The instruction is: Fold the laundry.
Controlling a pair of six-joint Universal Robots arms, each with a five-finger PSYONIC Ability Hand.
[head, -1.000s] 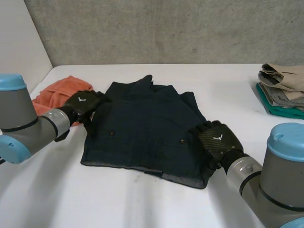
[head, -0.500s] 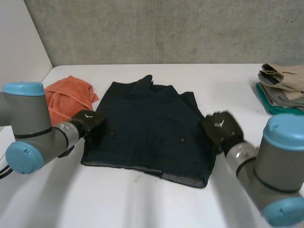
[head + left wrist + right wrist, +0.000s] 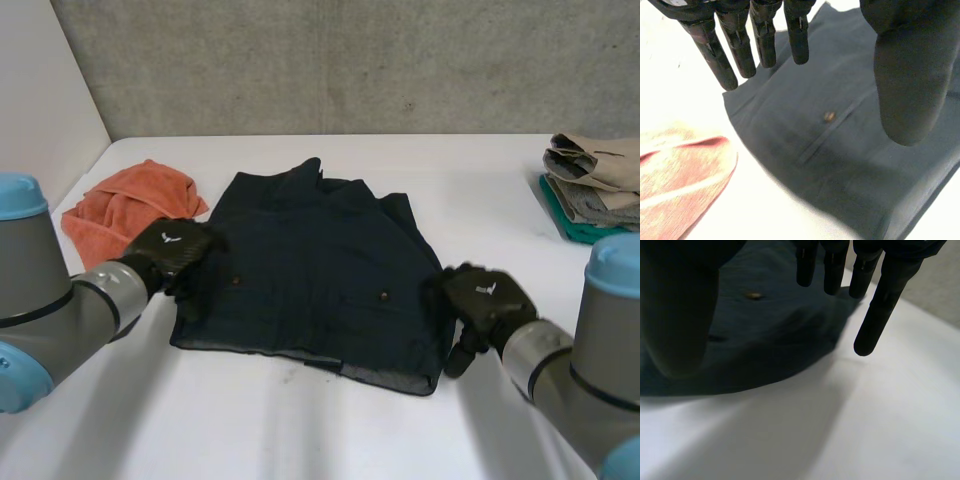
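White table point(image 3: 300, 430), concrete wall point(image 3: 350, 60); dark shirt point(image 3: 310, 260) flat; left hand point(image 3: 172, 246), right hand point(image 3: 487, 298) splayed.

Bright room, soft light.
The white surface point(image 3: 330, 430) shines bright and even, and near the left hand point(image 3: 905, 75) it glows so white that it looks washed out. The dark shirt point(image 3: 310, 260) soaks up the light and hides its folds. Under the right hand point(image 3: 884, 305) it is dim, and the cloth looks nearly black.
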